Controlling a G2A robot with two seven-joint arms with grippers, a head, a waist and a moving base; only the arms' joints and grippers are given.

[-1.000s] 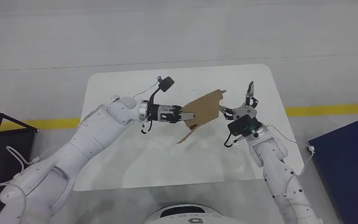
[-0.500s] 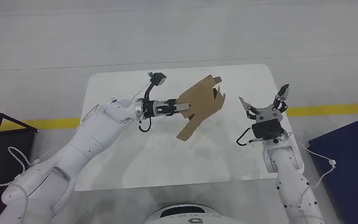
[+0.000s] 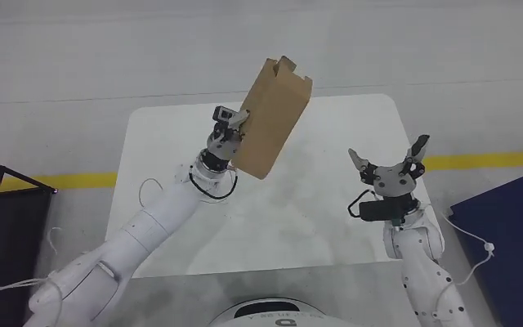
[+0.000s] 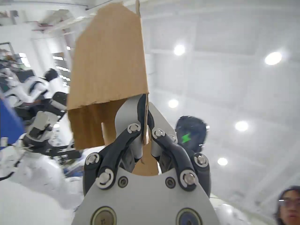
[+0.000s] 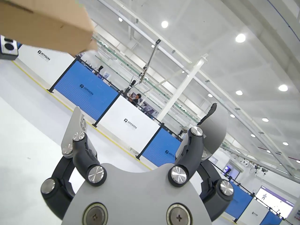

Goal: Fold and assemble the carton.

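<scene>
Since 0.5 s ago: the left arm has swung the carton (image 3: 274, 114) up from a slanted lie low over the middle of the table (image 3: 343, 237) to a raised, nearly upright hold above the table's far edge. The right arm has drawn a little nearer and stays off to the right.

Left gripper (image 4: 144, 108): claw closed tight on one bottom wall edge of the carton, cardboard pinched between both pads. The rest of the carton stands free above it, touching nothing else.

Right gripper (image 3: 388, 159): claw spread wide, holding nothing, pointing upward, well apart from the carton and to its right.

Carton state: two brown faces meet at a corner in the right wrist view, so the sleeve looks partly opened; end flaps are still unfolded at the top.

Judgement: lifting it clear of the table probably frees the flaps and lower end for the idle right claw to work on. A single-edge pinch may let it sway.
</scene>
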